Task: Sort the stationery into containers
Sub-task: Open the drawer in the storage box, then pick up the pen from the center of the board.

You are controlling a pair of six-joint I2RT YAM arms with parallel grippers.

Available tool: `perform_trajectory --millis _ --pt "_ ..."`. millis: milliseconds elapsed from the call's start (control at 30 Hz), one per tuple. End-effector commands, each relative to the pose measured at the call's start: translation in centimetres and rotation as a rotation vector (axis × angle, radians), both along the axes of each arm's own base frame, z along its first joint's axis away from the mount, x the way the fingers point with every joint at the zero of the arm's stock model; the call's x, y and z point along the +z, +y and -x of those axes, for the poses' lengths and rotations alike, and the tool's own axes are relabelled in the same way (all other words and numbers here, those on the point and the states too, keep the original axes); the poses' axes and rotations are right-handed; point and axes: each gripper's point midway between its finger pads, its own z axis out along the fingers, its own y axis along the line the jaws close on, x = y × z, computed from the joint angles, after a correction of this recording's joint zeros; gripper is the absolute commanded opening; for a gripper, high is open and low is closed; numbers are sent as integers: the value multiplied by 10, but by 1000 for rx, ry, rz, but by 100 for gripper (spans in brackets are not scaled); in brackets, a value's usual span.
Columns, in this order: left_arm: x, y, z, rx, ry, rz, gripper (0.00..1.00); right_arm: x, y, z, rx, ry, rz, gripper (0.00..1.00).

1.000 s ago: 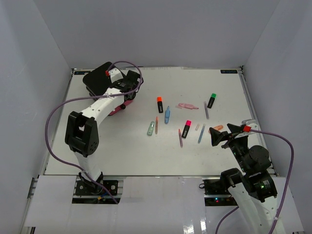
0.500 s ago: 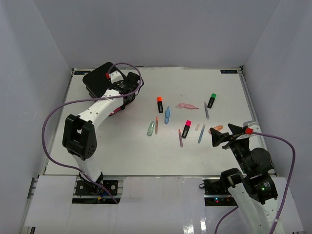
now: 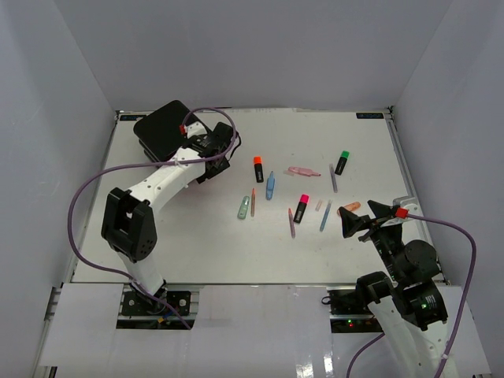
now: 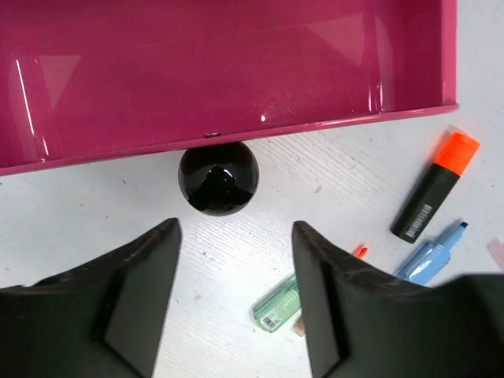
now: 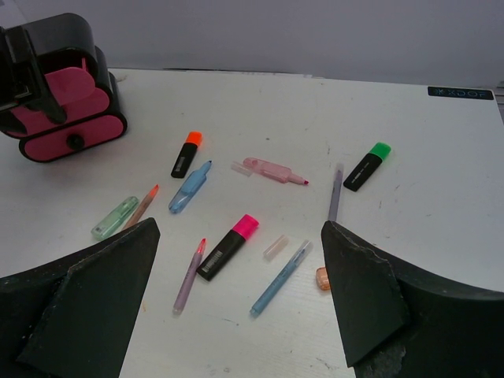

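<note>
The containers are a black box of pink drawers; the upper drawer stands pulled out. Its black knob sits just ahead of my left gripper, which is open and holds nothing. The stationery lies mid-table: an orange-capped highlighter, a green-capped one, a pink-capped one, a blue pen, a pink pen and a pale green piece. My right gripper hovers open at the right, near an orange piece.
White walls enclose the table on three sides. A purple cable loops from the left arm over the table's left part. Thin lilac pens and a clear cap lie among the stationery.
My left gripper has opened off the drawer knob and drawn back to the right, away from the box. The right arm has stayed still.
</note>
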Motion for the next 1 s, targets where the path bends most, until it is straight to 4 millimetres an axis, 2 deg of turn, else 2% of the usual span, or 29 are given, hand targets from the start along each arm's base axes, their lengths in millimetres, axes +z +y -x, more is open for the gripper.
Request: perform_trajectory --millis 0,200,300,367,433,500,567,633,667,700,800,833,900,933,967 --pt "38 -3 5 1 -74 74 71 16 3 2 20 -64 -17 90" --pt "74 -28 1 -129 -134 106 87 15 4 2 25 -63 -15 90" --pt "90 -40 0 -246 -152 94 90 16 4 2 26 -65 -14 90" --pt "106 -47 -4 -356 -187 74 91 16 5 3 29 -65 -13 90" --pt "111 -51 -6 -444 -209 44 94 16 5 3 32 -66 -12 90" --pt "122 -64 -9 -601 -253 18 96 15 6 3 35 -63 -11 90" --pt "121 -81 -11 -746 -264 8 98 16 6 3 37 -66 -12 90" --pt "117 -91 -15 -786 -255 22 98 16 6 3 36 -67 -10 90" --pt "122 -100 -17 -813 -263 46 98 15 6 3 37 -65 -10 90" --pt "107 -108 -23 -815 -231 60 98 15 5 2 33 -65 -10 90" --pt "93 -122 -37 -781 -207 105 98 14 6 2 36 -61 -7 90" --pt "74 -127 -43 -769 -168 108 98 14 6 2 37 -58 -7 90" --pt "64 -134 -54 -743 -157 121 98 13 7 1 40 -54 -5 90" --pt "44 -138 -60 -716 -120 129 98 13 7 1 40 -53 -3 90" --pt "37 -141 -64 -703 -111 130 98 12 7 1 40 -51 -3 90"
